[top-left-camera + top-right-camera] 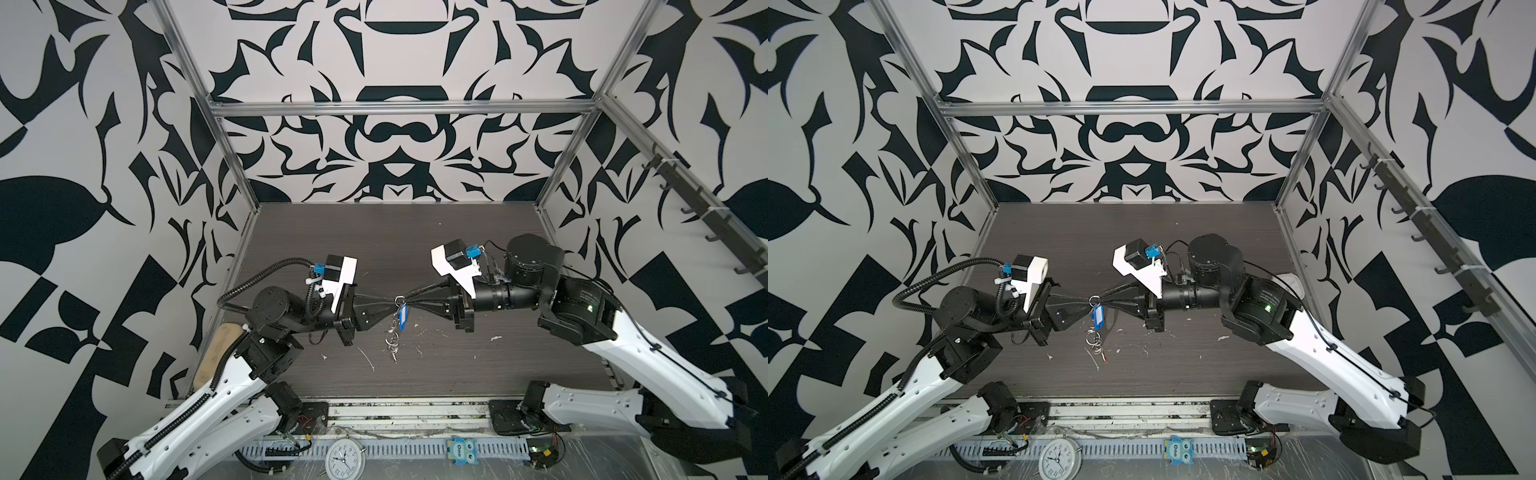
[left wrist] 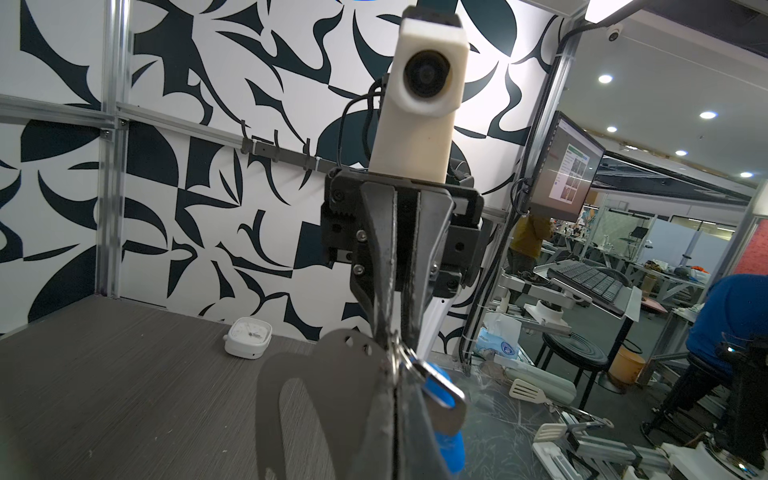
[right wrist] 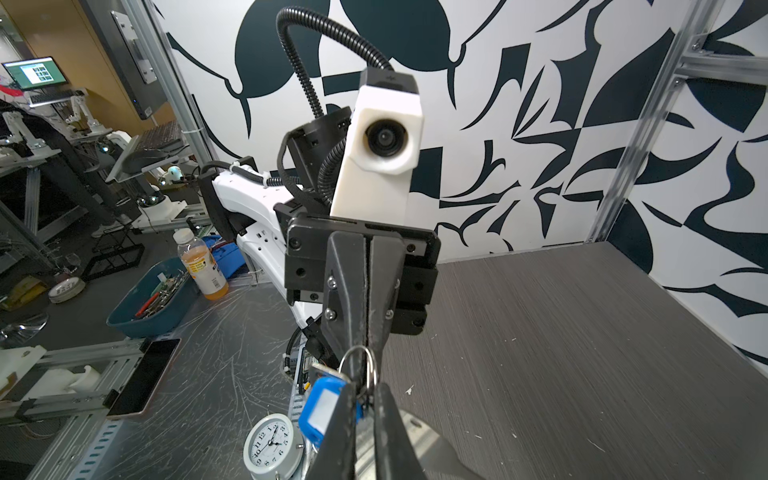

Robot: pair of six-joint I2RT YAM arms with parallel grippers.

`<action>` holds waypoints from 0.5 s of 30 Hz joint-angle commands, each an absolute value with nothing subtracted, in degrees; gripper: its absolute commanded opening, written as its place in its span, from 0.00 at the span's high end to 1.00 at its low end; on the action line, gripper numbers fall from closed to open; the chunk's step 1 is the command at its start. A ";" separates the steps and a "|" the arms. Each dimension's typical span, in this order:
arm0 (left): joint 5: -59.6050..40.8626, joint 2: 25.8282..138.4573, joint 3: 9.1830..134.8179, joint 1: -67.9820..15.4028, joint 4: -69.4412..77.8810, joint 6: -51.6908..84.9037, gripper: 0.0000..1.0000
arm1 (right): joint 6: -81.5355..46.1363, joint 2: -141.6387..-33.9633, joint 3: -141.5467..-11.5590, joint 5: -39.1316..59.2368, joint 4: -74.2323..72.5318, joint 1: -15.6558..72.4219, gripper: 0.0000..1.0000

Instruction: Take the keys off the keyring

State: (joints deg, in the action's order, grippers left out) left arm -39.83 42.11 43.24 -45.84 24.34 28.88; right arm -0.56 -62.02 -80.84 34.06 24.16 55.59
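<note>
Above the middle of the dark table [image 1: 332, 232] my two grippers meet tip to tip. The keyring [image 1: 400, 299] sits between them, its top silvery ring at the fingertips. Its chain of rings [image 1: 390, 338] hangs down toward the table. A blue-tagged key [image 1: 402, 320] dangles from the top ring; it shows in both top views [image 1: 1098, 318] and in the right wrist view [image 3: 322, 409]. My left gripper [image 1: 394, 302] is shut on the top ring [image 2: 395, 359]. My right gripper [image 1: 409, 300] pinches the same ring [image 3: 359, 365] from the other side, its fingers [image 3: 345, 419] a sliver apart.
White scuff marks dot the table near the hanging chain. A round clock [image 1: 344, 459] and a blue owl figure [image 1: 458, 450] lie on the front rail. A hook rail [image 1: 702, 208] runs along the right wall. A small white clock [image 2: 248, 336] stands by a wall.
</note>
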 commanded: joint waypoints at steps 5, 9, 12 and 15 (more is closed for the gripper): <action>-39.50 41.32 42.99 -45.96 25.84 28.13 1.00 | -1.95 -60.56 -79.04 33.27 20.70 55.85 0.86; -39.54 41.40 43.16 -45.89 25.84 28.14 1.00 | -2.55 -60.82 -78.53 34.31 19.95 55.81 0.84; -39.55 41.31 43.21 -45.96 25.93 28.22 1.00 | -2.97 -60.90 -78.30 34.62 19.17 55.82 0.89; -39.38 41.14 43.24 -45.90 25.84 28.30 1.00 | -3.27 -61.04 -78.47 35.46 18.72 55.81 1.00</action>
